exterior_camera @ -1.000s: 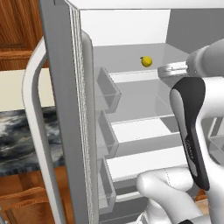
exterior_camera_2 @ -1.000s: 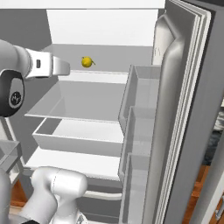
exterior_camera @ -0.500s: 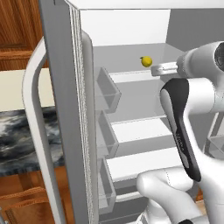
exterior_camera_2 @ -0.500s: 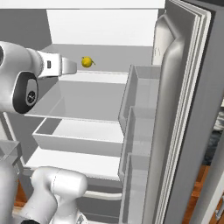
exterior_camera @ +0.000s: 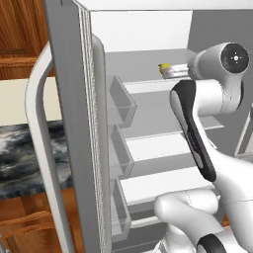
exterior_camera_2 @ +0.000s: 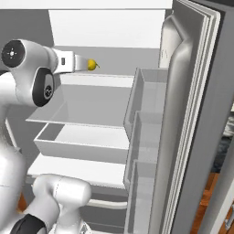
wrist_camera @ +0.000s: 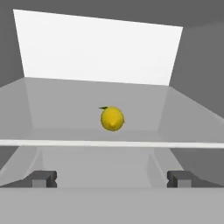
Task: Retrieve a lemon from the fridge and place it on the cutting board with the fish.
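White walls and glass shelves make up the inside of the tall grey French-door fridge, both doors swung wide, with clear bins lining the door panels. On the top glass shelf sits the small bright yellow lemon, on its side on the pane, set back from the shelf's white front edge. The white arm reaches in at shelf height, and its pincer points straight at the fruit with the two dark fingertips spread wide apart, holding nothing. From the base views the lemon lies just beyond the hand's end, partly covered by it. Marbled dark table top and wooden cabinets show past the left door.
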